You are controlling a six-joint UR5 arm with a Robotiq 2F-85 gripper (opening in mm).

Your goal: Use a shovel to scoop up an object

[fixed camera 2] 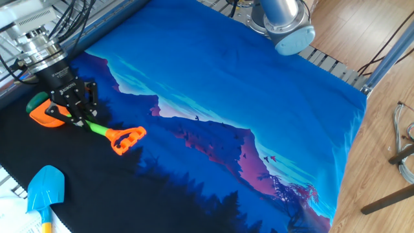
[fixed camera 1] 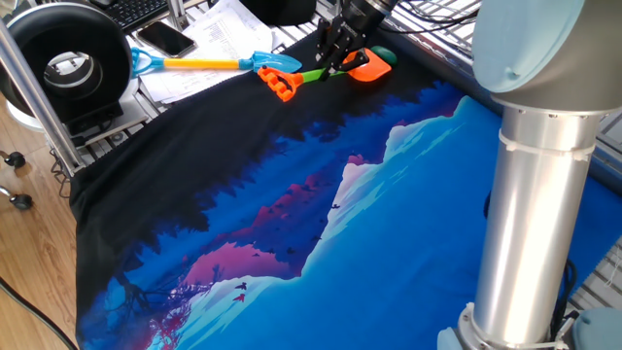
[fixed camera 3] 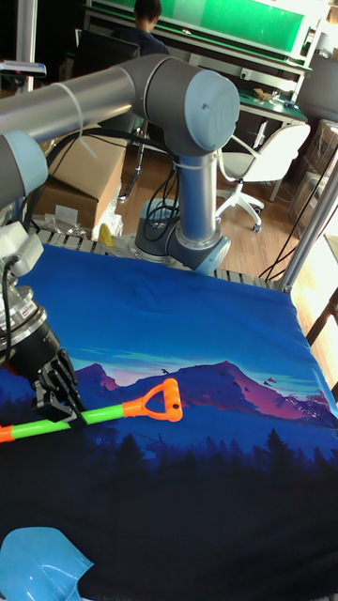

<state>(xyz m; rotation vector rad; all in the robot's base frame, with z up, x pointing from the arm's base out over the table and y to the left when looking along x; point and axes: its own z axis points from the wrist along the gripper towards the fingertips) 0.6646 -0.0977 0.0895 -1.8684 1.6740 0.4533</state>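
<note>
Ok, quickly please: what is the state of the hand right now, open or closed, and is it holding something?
Hand: closed on the green shaft of the shovel, holding it.
</note>
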